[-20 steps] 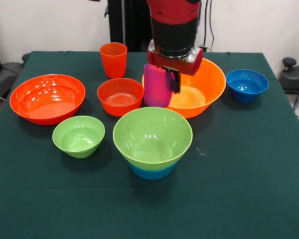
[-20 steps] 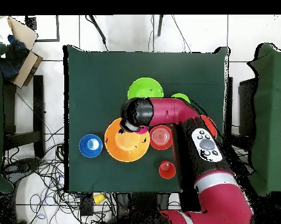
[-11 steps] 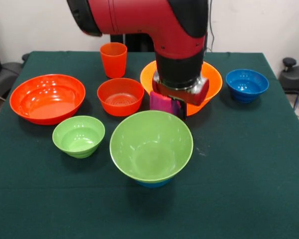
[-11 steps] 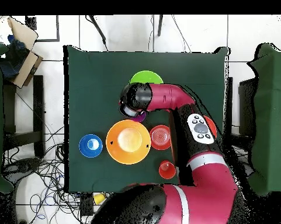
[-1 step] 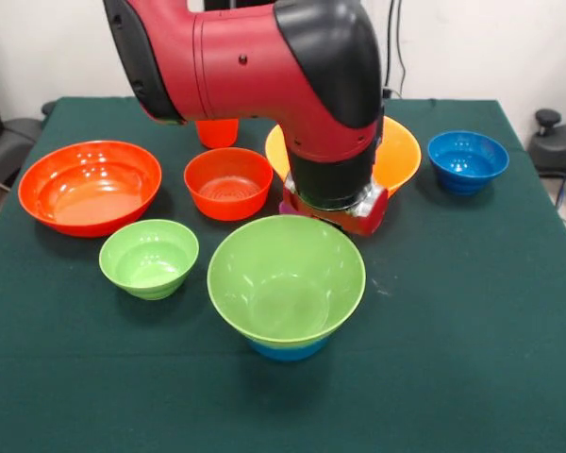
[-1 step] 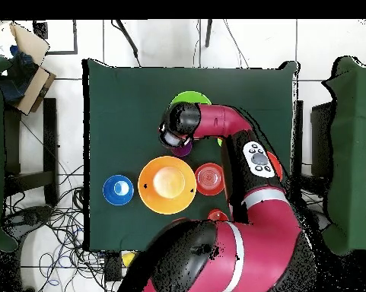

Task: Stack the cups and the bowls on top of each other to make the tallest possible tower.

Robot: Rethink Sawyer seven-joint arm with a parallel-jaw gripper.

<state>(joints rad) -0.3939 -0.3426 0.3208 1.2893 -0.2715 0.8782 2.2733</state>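
Note:
The tower's base is a large light green bowl (image 5: 285, 283) nested on a light blue bowl (image 5: 283, 349) at the front middle of the table. My gripper (image 5: 332, 215) hangs just behind that bowl's far rim, under the thick red arm. It is shut on the purple cup (image 6: 183, 150), of which only a sliver shows in the overhead view. Around it stand a small green bowl (image 5: 149, 257), a large red-orange bowl (image 5: 90, 184), a medium red-orange bowl (image 5: 228, 181), a yellow-orange bowl (image 5: 401, 151) and a dark blue bowl (image 5: 467, 160). The orange-red cup (image 5: 217, 134) peeks out below the arm.
A dark green cloth covers the table (image 5: 472, 311). The red arm (image 6: 246, 152) spans the right half of the table in the overhead view and hides part of the bowls. A cardboard box (image 6: 30, 65) sits off the table's edge.
The arm has carried the purple cup from over the yellow-orange bowl towards the green bowl and lower; the cup is now almost wholly hidden behind that bowl's rim.

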